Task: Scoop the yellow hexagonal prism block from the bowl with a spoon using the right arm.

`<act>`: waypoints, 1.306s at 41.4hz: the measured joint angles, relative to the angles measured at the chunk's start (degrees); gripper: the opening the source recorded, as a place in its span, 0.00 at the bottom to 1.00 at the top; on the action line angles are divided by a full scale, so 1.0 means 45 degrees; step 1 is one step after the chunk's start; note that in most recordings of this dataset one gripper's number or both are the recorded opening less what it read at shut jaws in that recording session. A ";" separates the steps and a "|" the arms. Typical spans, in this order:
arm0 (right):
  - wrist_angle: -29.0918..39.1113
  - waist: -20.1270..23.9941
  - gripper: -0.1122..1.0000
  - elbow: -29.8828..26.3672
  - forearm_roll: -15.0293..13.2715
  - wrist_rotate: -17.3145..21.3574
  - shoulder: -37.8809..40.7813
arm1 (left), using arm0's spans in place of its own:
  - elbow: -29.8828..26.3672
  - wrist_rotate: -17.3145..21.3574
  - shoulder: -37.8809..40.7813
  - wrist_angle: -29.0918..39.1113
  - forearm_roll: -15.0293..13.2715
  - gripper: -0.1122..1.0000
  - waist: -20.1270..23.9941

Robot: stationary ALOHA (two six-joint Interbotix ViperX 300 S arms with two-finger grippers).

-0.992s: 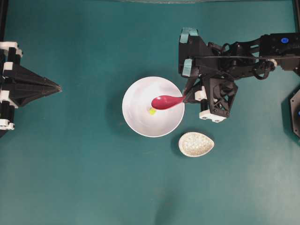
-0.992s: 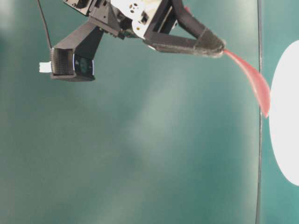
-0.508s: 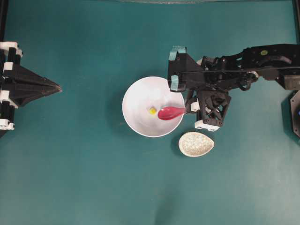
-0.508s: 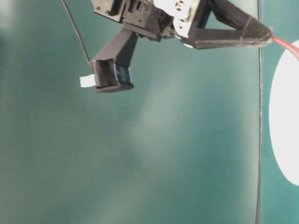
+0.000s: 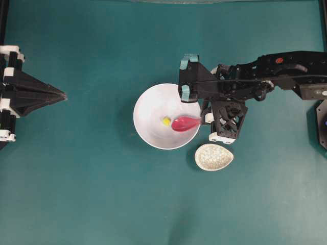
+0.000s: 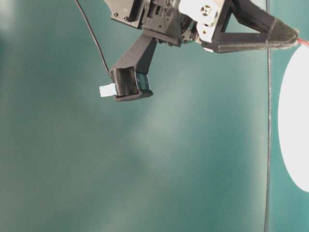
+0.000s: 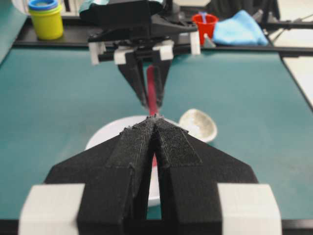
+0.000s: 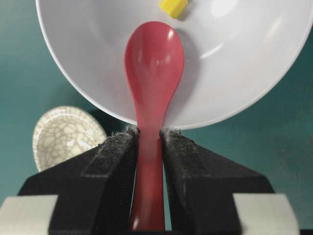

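Note:
The white bowl [image 5: 148, 109] holds the tiny yellow hexagonal prism block [image 5: 166, 121] near its middle. My right gripper [image 5: 204, 117] is shut on the handle of the pink-red spoon [image 5: 185, 123]. The scoop lies inside the bowl, just right of the block. In the right wrist view the spoon [image 8: 154, 63] runs from the gripper [image 8: 149, 133] over the bowl's rim [image 8: 234, 73], its tip just short of the block [image 8: 173, 7]. Far left, my left gripper [image 5: 64, 95] is shut and holds nothing; its tips [image 7: 155, 119] point at the bowl [image 7: 105, 137].
A speckled beige spoon rest [image 5: 213, 156] sits just below and right of the bowl, close under the right gripper. Beyond the table's far edge stand a yellow tub with a blue lid [image 7: 45, 18], a red cup [image 7: 204, 22] and a blue cloth [image 7: 239, 28].
The right arm has brought the scoop down into the bowl. The block, partly under the scoop a second ago, now shows just left of it. The left arm has not moved.

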 measured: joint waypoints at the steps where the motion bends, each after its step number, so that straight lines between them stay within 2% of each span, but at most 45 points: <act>1: -0.0059 0.0020 0.32 0.0000 0.0020 0.0000 0.0020 | 0.0000 0.0000 0.0000 0.0000 0.0000 0.10 0.0000; 21: -0.0547 0.0020 0.32 -0.0332 0.0000 -0.0156 0.0820 | 0.0000 0.0000 0.0000 0.0000 0.0020 0.10 -0.0020; 54: -0.2559 0.0020 0.32 -0.0391 -0.0195 -0.0176 0.1367 | 0.0000 -0.0020 0.0000 0.0000 0.0020 0.10 0.0000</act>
